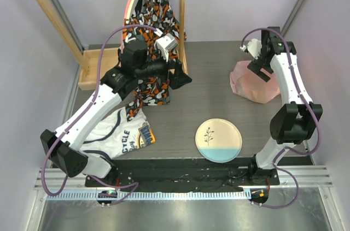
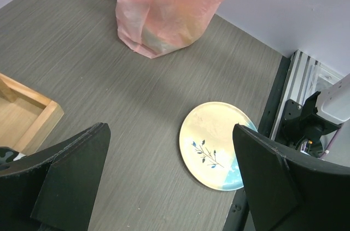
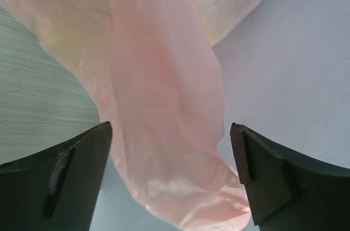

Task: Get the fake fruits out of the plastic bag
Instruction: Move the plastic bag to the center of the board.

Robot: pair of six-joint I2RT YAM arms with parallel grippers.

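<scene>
- Top external: plastic bag (image 1: 252, 84), pink and crumpled, sits on the far right of the table (image 1: 208, 67), well apart from the plate (image 1: 219, 140).
- Right gripper (image 1: 261, 70): over the bag's top, jaws apart, a fold of film hanging between them, unclamped.
- Left gripper (image 1: 181, 76): jaws wide apart, empty, beside the hanging patterned garment (image 1: 153, 18).
- Contents: fake fruits not discernible, only a yellowish tint through the film.

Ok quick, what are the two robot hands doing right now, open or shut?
Left gripper: open, empty.
Right gripper: open, pink bag between its fingers, not pinched.
</scene>
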